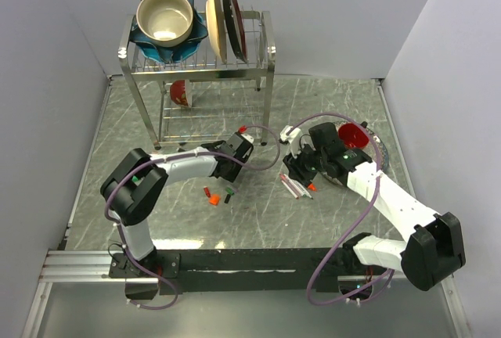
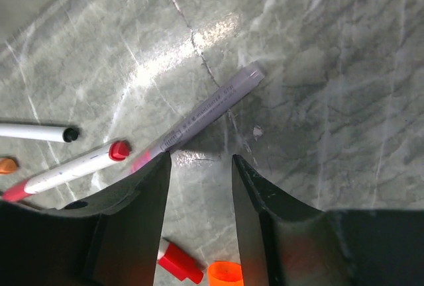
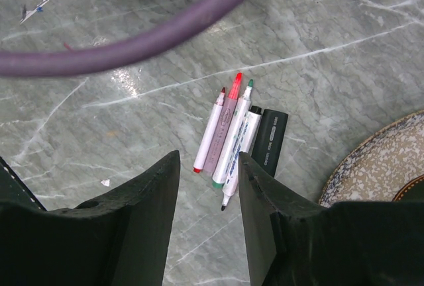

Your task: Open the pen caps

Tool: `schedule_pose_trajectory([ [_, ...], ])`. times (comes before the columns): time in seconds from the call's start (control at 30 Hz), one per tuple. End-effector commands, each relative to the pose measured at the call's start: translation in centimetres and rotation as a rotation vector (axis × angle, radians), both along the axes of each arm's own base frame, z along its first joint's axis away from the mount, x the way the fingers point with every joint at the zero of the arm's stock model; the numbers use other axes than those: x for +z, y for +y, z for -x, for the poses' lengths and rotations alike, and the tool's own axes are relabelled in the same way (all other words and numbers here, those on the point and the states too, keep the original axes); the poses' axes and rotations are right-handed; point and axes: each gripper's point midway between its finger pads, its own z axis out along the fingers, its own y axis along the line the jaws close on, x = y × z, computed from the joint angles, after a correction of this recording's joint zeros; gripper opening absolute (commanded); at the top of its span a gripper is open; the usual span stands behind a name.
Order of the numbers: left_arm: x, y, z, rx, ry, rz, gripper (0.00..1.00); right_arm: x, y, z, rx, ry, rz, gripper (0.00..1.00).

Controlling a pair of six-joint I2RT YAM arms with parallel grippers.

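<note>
Jaws spread on the left gripper (image 2: 200,160) beside a lilac pen (image 2: 212,104); right gripper (image 3: 207,157) equally open above clustered pens (image 3: 232,134).

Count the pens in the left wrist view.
3: lilac pen centre, red-capped pen lower left, black-tipped pen at left edge. Fingers may hide more.

Pale walls (image 1: 47,56) are enclosing a glossy grey-green marbled tabletop (image 1: 258,221); a metal rack (image 1: 269,72) is standing near its far edge.
</note>
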Motion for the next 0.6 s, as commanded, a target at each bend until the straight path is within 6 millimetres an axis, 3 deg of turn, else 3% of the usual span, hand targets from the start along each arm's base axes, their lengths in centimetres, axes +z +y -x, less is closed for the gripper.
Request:
schedule_pose_trajectory([
  [0.0, 3.8, -1.3, -2.2, -0.039, -0.103, 0.01, 0.48, 1.1, 0.1, -0.6, 0.001, -0.028, -0.012, 0.49],
  [0.57, 0.8, -1.7, -3.0, -0.09, 0.038, 0.01, 0.45, 1.2, 0.0, -0.7, -0.004, -0.032, -0.016, 0.49],
])
